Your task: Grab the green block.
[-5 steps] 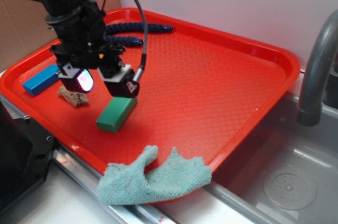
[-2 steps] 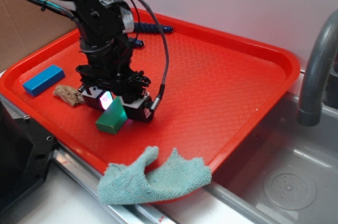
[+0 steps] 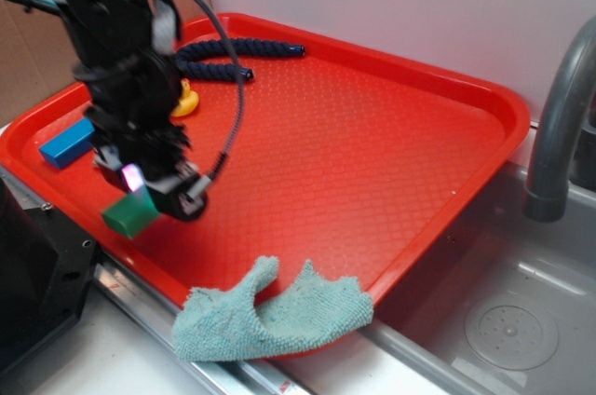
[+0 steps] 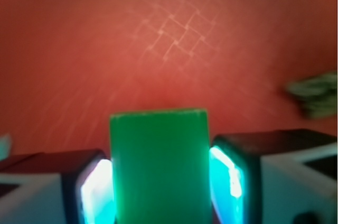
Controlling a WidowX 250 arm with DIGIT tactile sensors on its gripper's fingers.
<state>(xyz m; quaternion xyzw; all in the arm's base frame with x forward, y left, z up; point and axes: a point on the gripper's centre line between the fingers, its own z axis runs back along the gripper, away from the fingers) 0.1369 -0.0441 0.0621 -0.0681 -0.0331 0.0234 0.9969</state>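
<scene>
We see the green block (image 4: 159, 166) as a plain, smooth-faced solid green brick with no writing on it, clamped between the two glowing pads (image 4: 97, 192) of the end effector (image 3: 149, 199) at the lower left of the exterior frame, near the front edge of the red tray (image 3: 372, 134). In the wrist view we see it filling the gap between the pads, both pressed against its sides, over blurred red tray texture. Only the exterior view shows us the blue block (image 3: 67, 142), the teal cloth (image 3: 265, 316) draped over the tray's front rim, a dark blue rope (image 3: 233, 52), a small yellow thing (image 3: 186, 99) and a grey faucet (image 3: 559, 125) at the right.
</scene>
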